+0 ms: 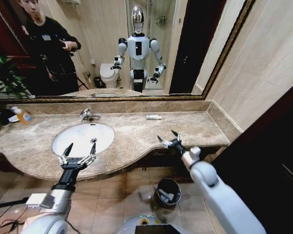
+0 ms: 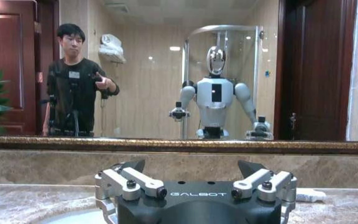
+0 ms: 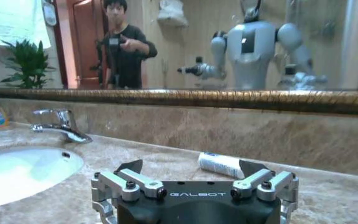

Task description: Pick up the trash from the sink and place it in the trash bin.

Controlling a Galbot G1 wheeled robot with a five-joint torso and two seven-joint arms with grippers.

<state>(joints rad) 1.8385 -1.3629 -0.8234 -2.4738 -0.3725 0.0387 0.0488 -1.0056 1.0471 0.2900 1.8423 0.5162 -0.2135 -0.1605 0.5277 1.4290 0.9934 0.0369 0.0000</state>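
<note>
- Left gripper (image 1: 79,148) spread wide, empty, over the sink's (image 1: 83,138) front rim.
- Right gripper (image 1: 169,138) wide too, at the countertop's (image 1: 136,134) front edge.
- One white tube (image 1: 154,117) by the back edge.
- One trash bin (image 1: 167,192) on the floor.

Both grippers, the left gripper (image 1: 80,147) and the right gripper (image 1: 168,138), share one build: a black block marked GALBOT in white, with silver metal linkages joined by dark round screws and ending in dark pointed fingers (image 2: 132,165). Behind the fingers of each, a black wrist runs into a smooth pale grey-white arm shell, with a light boxy module at the joint.
</note>
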